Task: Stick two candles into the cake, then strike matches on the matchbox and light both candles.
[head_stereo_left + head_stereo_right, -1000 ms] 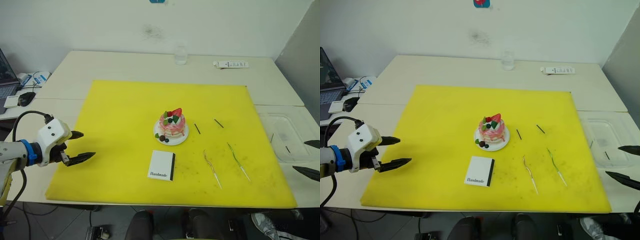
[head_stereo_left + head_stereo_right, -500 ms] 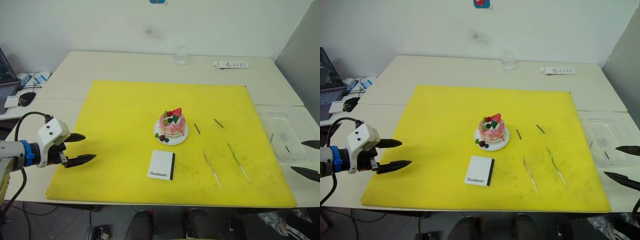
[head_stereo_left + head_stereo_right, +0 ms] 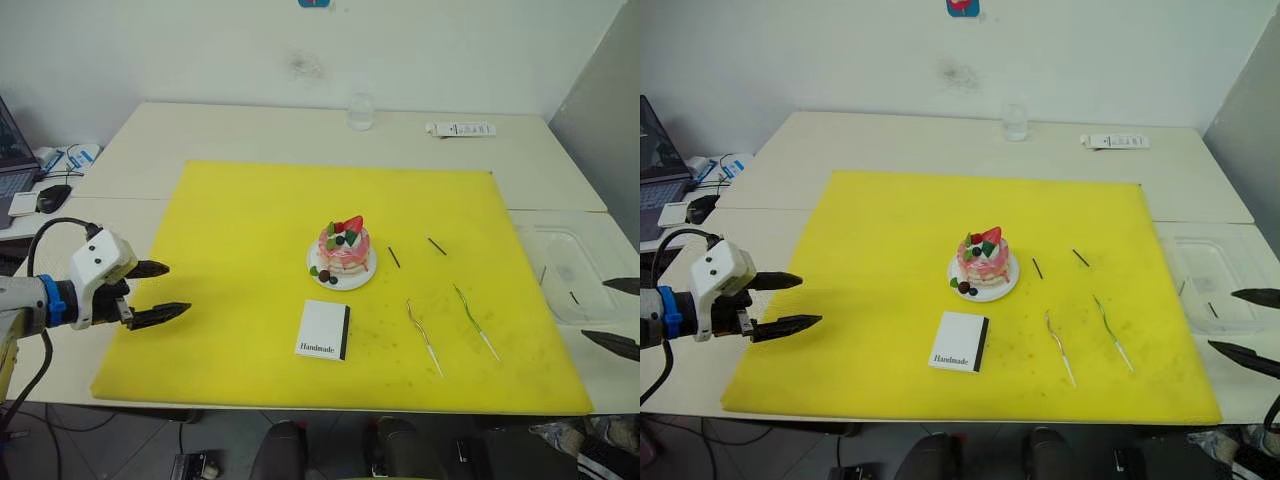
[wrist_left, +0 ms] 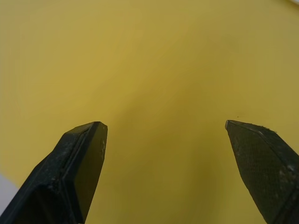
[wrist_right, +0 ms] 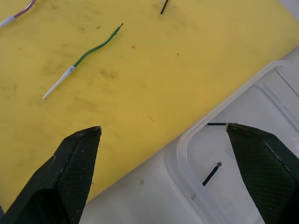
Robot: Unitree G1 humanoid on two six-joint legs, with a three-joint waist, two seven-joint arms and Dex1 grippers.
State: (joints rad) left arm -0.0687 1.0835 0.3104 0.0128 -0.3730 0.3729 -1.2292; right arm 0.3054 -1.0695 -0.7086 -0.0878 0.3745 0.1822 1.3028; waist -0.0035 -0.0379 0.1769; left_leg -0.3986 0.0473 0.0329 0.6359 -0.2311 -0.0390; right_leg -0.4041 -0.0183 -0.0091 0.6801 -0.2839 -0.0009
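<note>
The pink-and-white cake (image 3: 344, 248) stands on its small white plate (image 3: 328, 281) in the middle of the yellow mat (image 3: 250, 220). In front of it lies the white matchbox (image 3: 324, 330). Two wavy candles lie flat to the right, a pale one (image 3: 423, 335) and a greenish one (image 3: 475, 320) (image 5: 91, 49). Two short dark matches (image 3: 394, 257) (image 3: 437, 246) lie right of the cake. My left gripper (image 3: 158, 290) hovers open at the mat's left edge, empty. My right gripper (image 3: 618, 315) is open at the far right, over the edge of a clear tray, empty.
A clear plastic tray (image 3: 556, 275) with short dark sticks (image 5: 211, 173) lies right of the mat. A glass (image 3: 360, 110) and a white remote (image 3: 460, 129) stand at the table's back. A mouse (image 3: 52, 197) and a laptop sit far left.
My left gripper has drawn slightly back to the left along the mat's edge. The right gripper has barely moved.
</note>
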